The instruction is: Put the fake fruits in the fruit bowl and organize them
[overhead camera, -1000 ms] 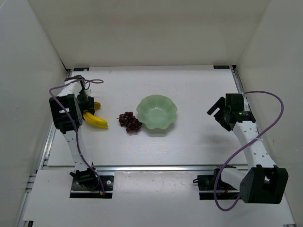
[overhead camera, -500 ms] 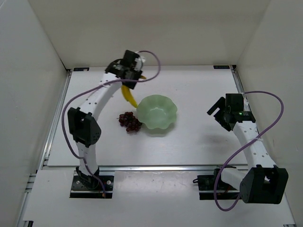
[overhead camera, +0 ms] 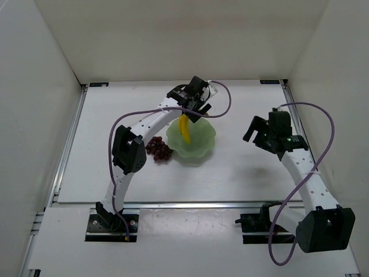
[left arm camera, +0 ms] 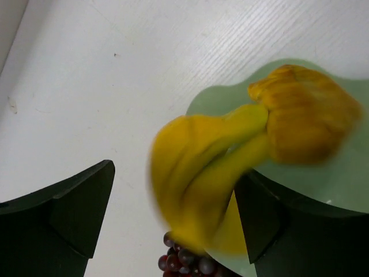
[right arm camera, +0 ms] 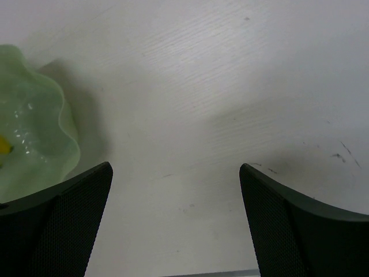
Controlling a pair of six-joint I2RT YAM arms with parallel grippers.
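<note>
Left gripper point(left arm camera: 176, 173): jaws apart, raised above the far side of the bowl, pointing down
Between its fingers point(left arm camera: 81, 202): banana point(left arm camera: 213, 167), motion-blurred, with a clear gap to one finger and close against the other; contact there cannot be told
Banana from above: almost upright over the fruit bowl point(overhead camera: 209, 138), lower end inside the rim
Fruit bowl: pale translucent green, scalloped rim, upright near the middle of the table point(overhead camera: 242, 173)
Grapes point(overhead camera: 158, 148): dark red bunch on the table, just beside the bowl on the left arm's side, outside it; also low in the left wrist view, beneath the banana
Right gripper point(right arm camera: 174, 167): jaws wide, nothing between them, above bare table on the other side of the bowl, apart from it
Right wrist view: bowl's rim at the left edge, a speck of yellow inside
Cables point(overhead camera: 323, 124): purple, looping along each arm
Surround: plain white walls on three sides
</note>
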